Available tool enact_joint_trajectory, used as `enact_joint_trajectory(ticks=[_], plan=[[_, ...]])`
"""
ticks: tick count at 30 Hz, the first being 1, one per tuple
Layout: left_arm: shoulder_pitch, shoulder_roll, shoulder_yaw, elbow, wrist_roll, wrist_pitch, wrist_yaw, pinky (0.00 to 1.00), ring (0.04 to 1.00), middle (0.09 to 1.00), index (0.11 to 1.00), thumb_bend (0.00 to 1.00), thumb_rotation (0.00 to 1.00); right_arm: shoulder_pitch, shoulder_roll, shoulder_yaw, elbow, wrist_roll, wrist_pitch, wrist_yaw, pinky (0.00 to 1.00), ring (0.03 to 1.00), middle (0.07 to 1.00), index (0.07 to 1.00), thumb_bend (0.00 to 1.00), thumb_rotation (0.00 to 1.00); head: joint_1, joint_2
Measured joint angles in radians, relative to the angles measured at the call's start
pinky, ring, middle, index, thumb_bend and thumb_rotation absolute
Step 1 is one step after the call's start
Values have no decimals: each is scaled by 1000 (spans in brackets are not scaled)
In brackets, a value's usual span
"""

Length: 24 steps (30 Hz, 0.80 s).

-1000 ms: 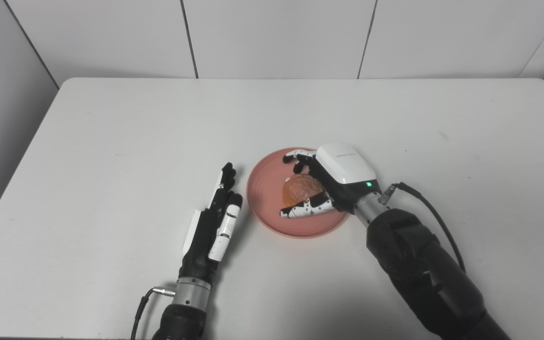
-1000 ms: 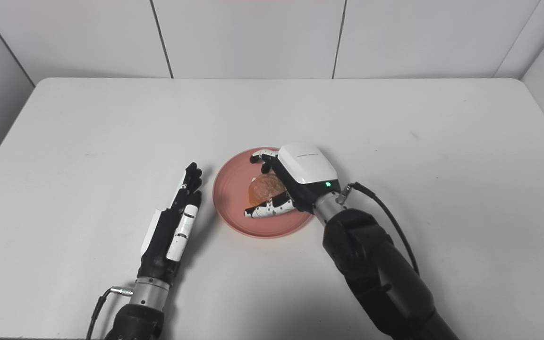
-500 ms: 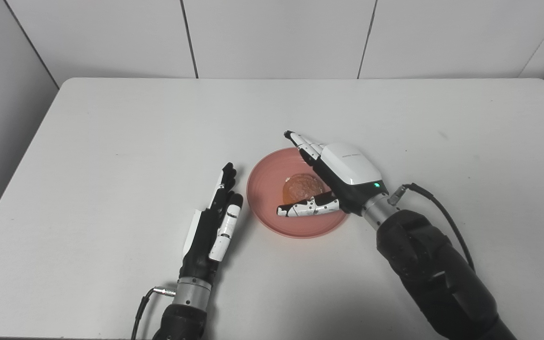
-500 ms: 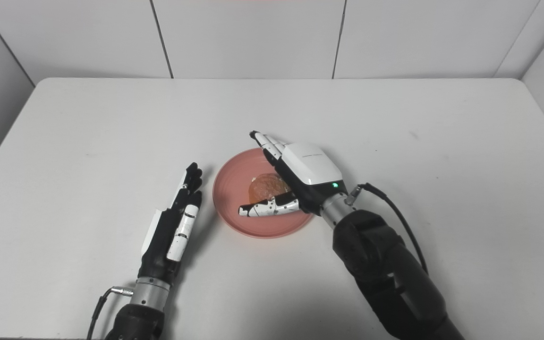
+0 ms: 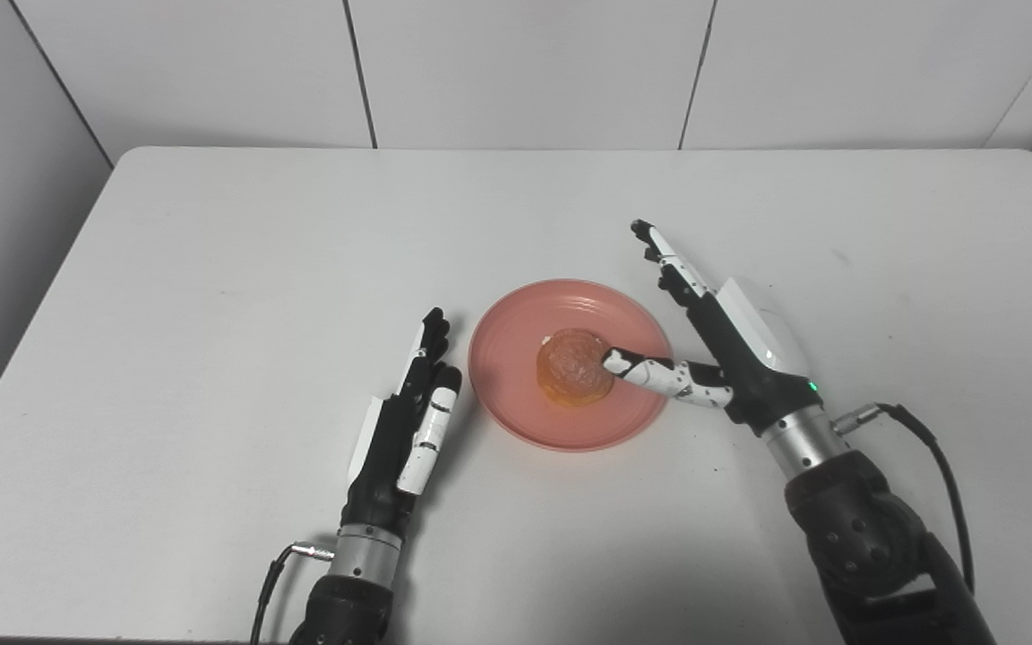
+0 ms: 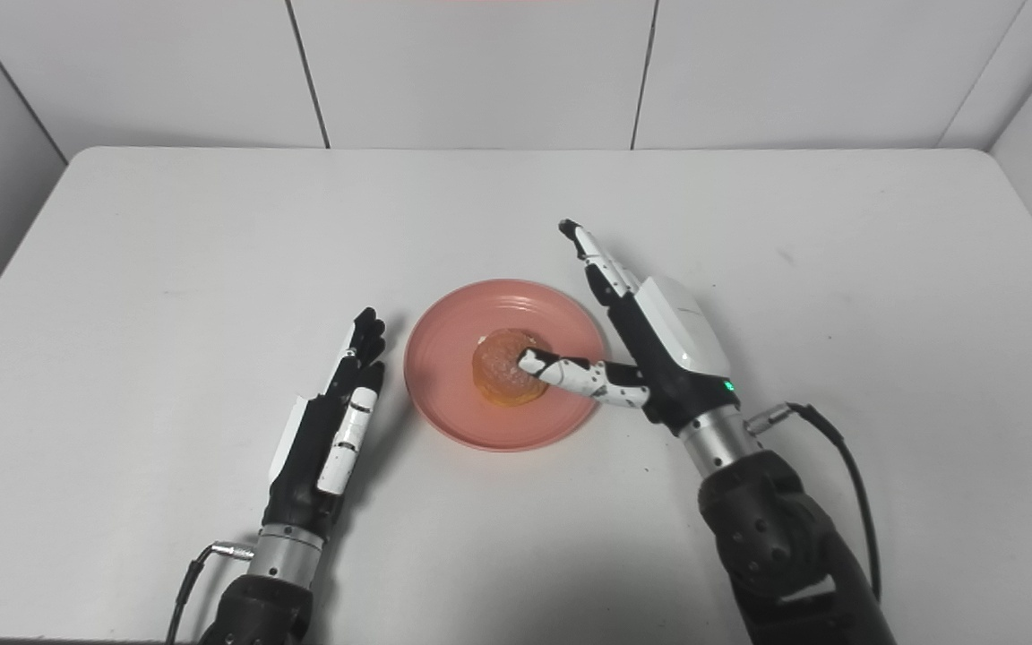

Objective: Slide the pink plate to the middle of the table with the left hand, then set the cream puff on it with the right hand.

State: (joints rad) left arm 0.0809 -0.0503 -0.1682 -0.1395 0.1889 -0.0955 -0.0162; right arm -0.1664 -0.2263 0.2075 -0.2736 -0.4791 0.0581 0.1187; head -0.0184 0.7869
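Note:
The pink plate lies near the middle of the white table. On its centre rests the golden-brown cream puff, free of any grasp. My right hand is open at the plate's right rim, fingers stretched away toward the far side and the thumb tip reaching over the plate close to the puff's right side. My left hand stands open on its edge just left of the plate, fingers straight, holding nothing.
The white table is bounded by white wall panels at the back and sides. A black cable loops from my right wrist over the table's right part.
My right hand opened off the cream puff, spread its fingers and drew back to the right of the plate. The puff stays on the plate. My left hand has not moved.

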Motion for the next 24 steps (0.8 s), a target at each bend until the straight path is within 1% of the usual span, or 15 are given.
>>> enact_joint_trajectory(ticks=[4,5,6,7,8,11,15,17,19,22,24], plan=[[1,2,6,-2,-11,0,-1,972,992,997,988,422,1000,87,29,-48,-23,79,2,-5,926,972,998,998,672,1000,-3,3],[1,3,6,-2,-12,0,-1,972,991,997,987,426,1000,102,35,-55,-23,107,2,-4,945,985,1000,999,636,1000,-5,3],[1,3,6,-2,-12,0,-1,972,990,996,986,427,1000,117,42,-65,-22,130,1,-3,951,989,1000,1000,624,1000,-6,5],[1,3,7,-2,-13,0,-1,966,987,994,981,427,1000,128,46,-71,-18,152,1,-3,962,991,1000,1000,581,1000,-6,6],[2,3,9,-3,-13,0,-1,965,986,993,980,428,1000,136,50,-78,-9,174,1,-3,964,991,1000,1000,566,1000,-6,6],[2,3,12,-3,-19,-1,-2,967,986,993,979,428,1000,143,54,-91,32,205,0,-5,965,992,1000,999,572,1000,0,9],[5,3,15,-4,-35,-5,-2,970,988,995,981,430,1000,151,70,-96,59,227,0,-15,974,994,1000,997,536,1000,5,11],[5,3,16,-4,-35,-5,-2,979,994,1000,983,433,1000,151,81,-98,61,243,0,-19,979,990,998,985,453,1000,8,12],[6,4,18,-5,-42,-5,-3,981,995,1000,983,433,1000,151,94,-103,64,267,0,-20,981,990,997,984,438,1000,9,14],[10,4,22,-9,-59,-5,-4,999,1000,1000,986,432,1000,151,103,-104,70,290,0,-20,978,989,993,977,340,1000,9,14],[20,5,25,-16,-75,-5,-4,1000,1000,1000,987,435,1000,151,106,-104,75,295,0,-20,971,985,989,971,292,1000,9,17]])
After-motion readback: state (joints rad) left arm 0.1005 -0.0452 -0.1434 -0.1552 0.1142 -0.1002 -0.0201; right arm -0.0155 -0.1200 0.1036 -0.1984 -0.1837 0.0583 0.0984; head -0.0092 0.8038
